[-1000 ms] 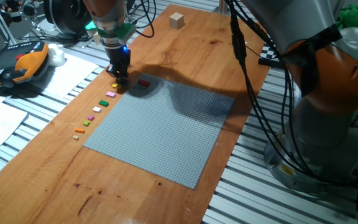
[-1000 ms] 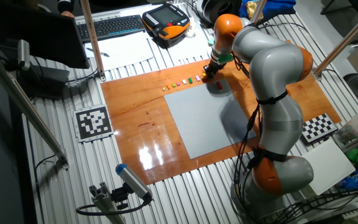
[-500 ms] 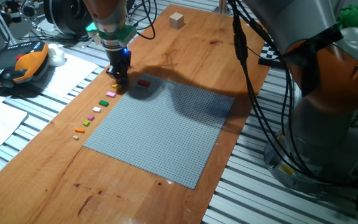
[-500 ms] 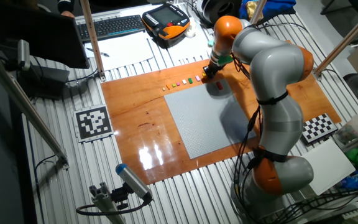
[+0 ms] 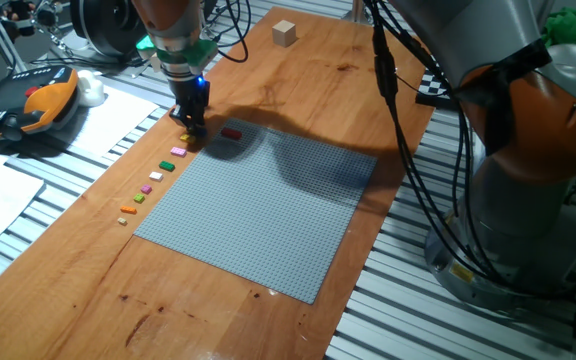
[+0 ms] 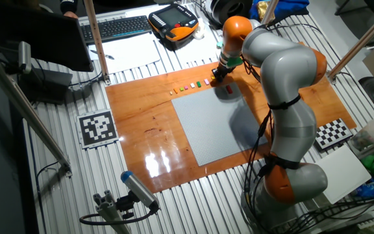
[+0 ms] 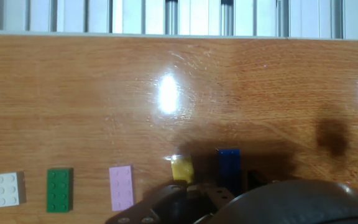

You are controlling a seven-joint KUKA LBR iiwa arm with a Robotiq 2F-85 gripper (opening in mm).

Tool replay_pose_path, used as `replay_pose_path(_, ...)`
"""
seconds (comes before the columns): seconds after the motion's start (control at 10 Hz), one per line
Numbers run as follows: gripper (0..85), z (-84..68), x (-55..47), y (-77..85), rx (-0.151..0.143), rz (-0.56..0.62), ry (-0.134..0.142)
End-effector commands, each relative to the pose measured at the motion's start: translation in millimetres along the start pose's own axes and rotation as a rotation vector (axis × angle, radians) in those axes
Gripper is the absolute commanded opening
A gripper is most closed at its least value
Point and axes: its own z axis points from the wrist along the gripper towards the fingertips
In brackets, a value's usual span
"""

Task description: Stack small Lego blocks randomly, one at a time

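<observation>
My gripper (image 5: 192,126) stands low over the wood at the far corner of the grey baseplate (image 5: 258,205), also seen as gripper (image 6: 218,77). In the hand view a blue brick (image 7: 229,167) lies between the dark fingertips (image 7: 171,191), which stand apart on either side without touching it. A yellow brick (image 7: 181,168) sits just left of it. Pink (image 7: 121,186), green (image 7: 59,190) and white (image 7: 9,188) bricks continue the row. A red brick (image 5: 231,132) rests on the baseplate's far edge. The row of small bricks (image 5: 153,178) runs along the plate's left side.
A wooden cube (image 5: 285,33) stands at the far end of the board. An orange-and-black pendant (image 5: 28,105) and papers lie on the slatted bench to the left. The arm's cables (image 5: 398,120) hang over the right side.
</observation>
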Motion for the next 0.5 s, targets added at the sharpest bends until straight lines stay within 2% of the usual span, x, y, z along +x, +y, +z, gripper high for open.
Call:
replay_pose_path(0.0, 34.0, 0.6, -0.1, -0.8, 0.0, 0.0, -0.002)
replay_pose_path(0.2, 34.0, 2.2, 0.4, -1.9, -0.003, -0.003, -0.003)
replay_pose_path(0.3, 17.0, 2.5, 0.6, -1.7, -0.006, -0.004, -0.002)
replay_pose_path(0.4, 17.0, 2.3, 0.5, -1.5, -0.009, -0.005, 0.001)
